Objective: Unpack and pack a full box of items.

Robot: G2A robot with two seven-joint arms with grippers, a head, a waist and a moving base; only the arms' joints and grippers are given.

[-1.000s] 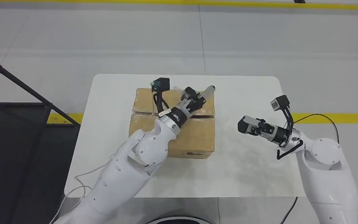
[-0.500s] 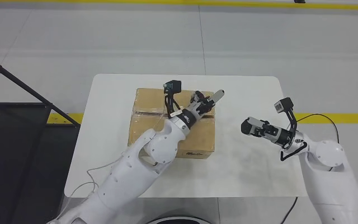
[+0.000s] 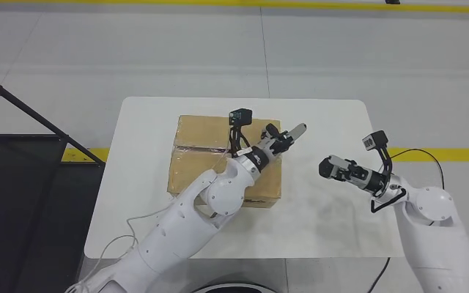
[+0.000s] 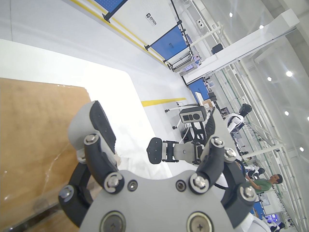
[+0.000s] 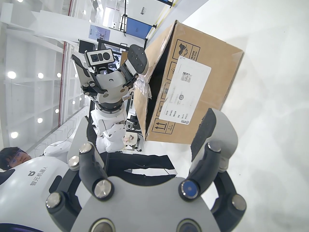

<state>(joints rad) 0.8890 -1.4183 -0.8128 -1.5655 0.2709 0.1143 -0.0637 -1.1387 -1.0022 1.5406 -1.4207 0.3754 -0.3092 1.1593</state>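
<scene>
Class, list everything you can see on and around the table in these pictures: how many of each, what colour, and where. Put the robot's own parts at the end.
table: one, white, in the middle of the top view, on a pale floor
cardboard box: one, brown, on the table toward its far left part; one top flap is lifted ajar in the right wrist view
label: one, white with dark print, on the box's side wall
tape: one torn strip, clear, at the lifted flap's edge
floor line: yellow, on the floor beside the table
left gripper: one, grey and black, open, at the box's flap edge
right gripper: one, grey and black, open, above bare table, apart from the box
</scene>
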